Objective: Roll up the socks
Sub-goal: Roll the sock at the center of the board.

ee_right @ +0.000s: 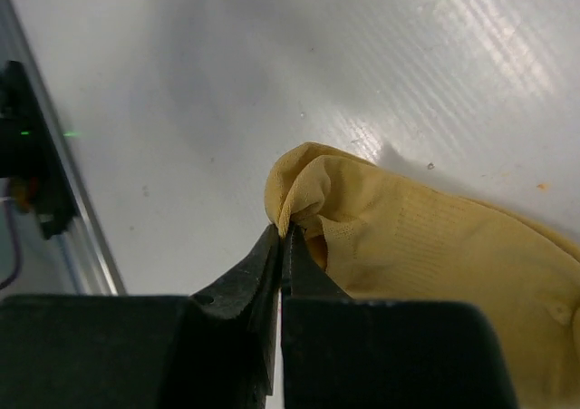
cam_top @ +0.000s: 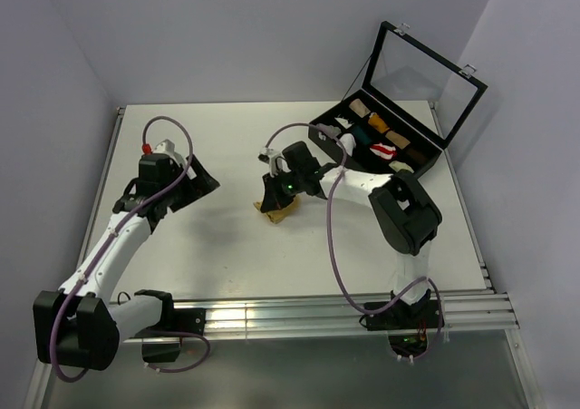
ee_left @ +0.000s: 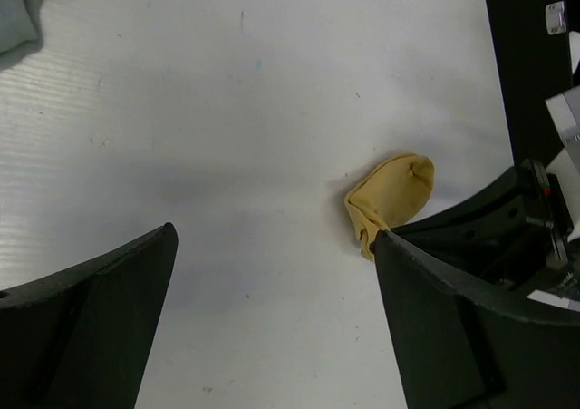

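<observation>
A mustard-yellow sock [cam_top: 279,212] lies crumpled on the white table near its middle. My right gripper [cam_top: 275,200] is shut on that sock, its fingertips pinching a fold at the sock's edge [ee_right: 288,217] while the rest of the sock [ee_right: 435,246] spreads to the right. To the left of the sock, my left gripper [cam_top: 204,184] hangs open over bare table [ee_left: 272,155] with nothing between its fingers; the sock [ee_left: 394,196] shows just beyond its right finger. A corner of grey sock fabric [ee_left: 23,14] shows at the top left of the left wrist view.
A black compartmented case [cam_top: 376,141] with small coloured fabric rolls stands at the back right, its glass lid [cam_top: 426,69] propped up. A metal rail [cam_top: 344,309] runs along the table's near edge. The right arm [ee_left: 535,228] stands close to my left gripper's right finger.
</observation>
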Controlling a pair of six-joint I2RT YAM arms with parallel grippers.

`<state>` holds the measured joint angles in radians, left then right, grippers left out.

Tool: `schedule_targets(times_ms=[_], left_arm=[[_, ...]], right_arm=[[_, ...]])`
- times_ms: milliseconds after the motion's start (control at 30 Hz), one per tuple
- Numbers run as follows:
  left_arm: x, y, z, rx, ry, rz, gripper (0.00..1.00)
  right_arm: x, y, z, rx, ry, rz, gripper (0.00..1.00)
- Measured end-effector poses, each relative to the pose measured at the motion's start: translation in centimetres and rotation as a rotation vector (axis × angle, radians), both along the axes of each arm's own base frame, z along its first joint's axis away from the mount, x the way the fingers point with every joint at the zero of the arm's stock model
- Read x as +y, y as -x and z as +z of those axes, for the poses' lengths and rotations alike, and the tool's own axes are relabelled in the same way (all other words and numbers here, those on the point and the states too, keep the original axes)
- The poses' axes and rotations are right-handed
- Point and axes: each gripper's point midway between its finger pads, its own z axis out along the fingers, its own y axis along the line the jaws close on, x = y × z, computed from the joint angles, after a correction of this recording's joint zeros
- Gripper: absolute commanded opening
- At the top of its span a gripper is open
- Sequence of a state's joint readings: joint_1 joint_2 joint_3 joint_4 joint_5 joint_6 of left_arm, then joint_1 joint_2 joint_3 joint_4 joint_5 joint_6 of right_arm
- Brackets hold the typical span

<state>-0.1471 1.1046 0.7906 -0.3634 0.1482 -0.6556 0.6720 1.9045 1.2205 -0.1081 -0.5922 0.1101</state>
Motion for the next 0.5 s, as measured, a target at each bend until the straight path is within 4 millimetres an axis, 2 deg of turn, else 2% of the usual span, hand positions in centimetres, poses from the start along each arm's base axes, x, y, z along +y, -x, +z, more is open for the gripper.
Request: schedule_targets(times_ms=[233, 367, 500], left_arm=[[-2.3, 0.7, -1.1, 0.040, 0.009, -0.034, 0.93], [-4.2, 1.1, -2.4, 0.078, 0.003, -0.065, 0.91], [-5.9, 1.7, -4.2, 0.131, -0.014, -0.098, 0.87]], right_arm=[[-0.9, 1.0, -2.2, 0.269, -0.153, -0.052, 0.00], [-1.7, 1.3, -3.8, 0.400, -0.186, -0.109, 0.00], [-2.2, 1.0, -4.3, 0.480, -0.214, -0.151, 0.00]])
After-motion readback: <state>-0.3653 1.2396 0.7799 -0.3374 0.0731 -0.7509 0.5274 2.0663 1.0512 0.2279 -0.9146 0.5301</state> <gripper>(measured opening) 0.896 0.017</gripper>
